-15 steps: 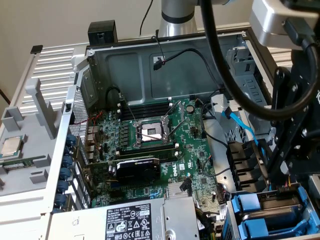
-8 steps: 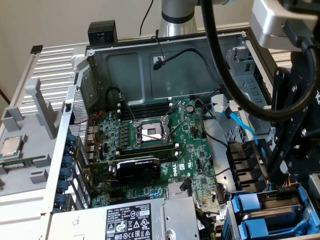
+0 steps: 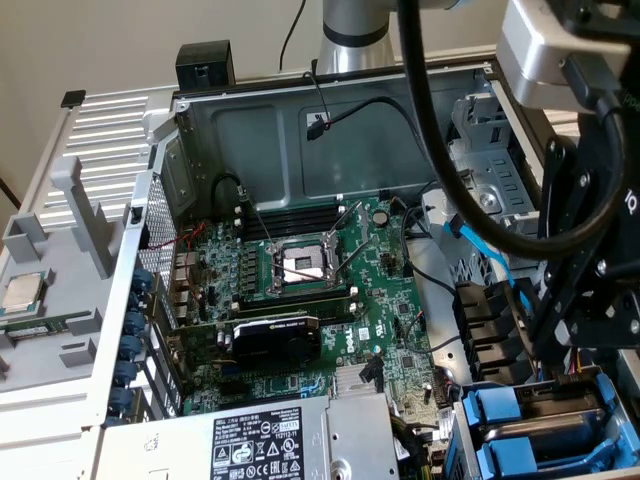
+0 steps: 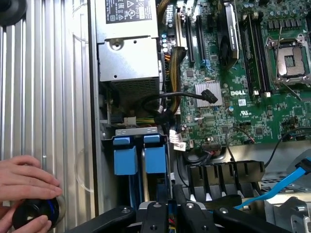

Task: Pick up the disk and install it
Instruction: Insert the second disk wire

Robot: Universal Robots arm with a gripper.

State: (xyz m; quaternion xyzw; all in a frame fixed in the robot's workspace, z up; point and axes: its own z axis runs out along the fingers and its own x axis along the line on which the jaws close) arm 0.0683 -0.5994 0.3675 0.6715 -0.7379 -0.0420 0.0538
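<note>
Hiding its jaws, gripper (image 4: 170, 213) overhangs disk (image 4: 155, 154).

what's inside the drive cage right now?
Two blue disk carriers sit side by side in the drive cage, tabs showing. The disks themselves are covered by the carriers and cage wall. The claw hangs just over them.

One open computer case (image 3: 330, 130) stands on the ribbed surface (image 4: 43, 97). Inside it there is one green motherboard (image 3: 330, 300) with one empty processor socket (image 3: 303, 265), one black graphics card (image 3: 275, 340) and one grey power-supply box (image 3: 260, 440). Two blue drive carriers (image 4: 143, 158) sit side by side in the bay. One loose processor chip (image 3: 22, 292) lies outside the case. One light-blue cable (image 4: 286, 184) shows. One pincer (image 4: 170, 218) is present. A person's hands (image 4: 26, 189), probably two, hold one round black object (image 4: 34, 213).
</note>
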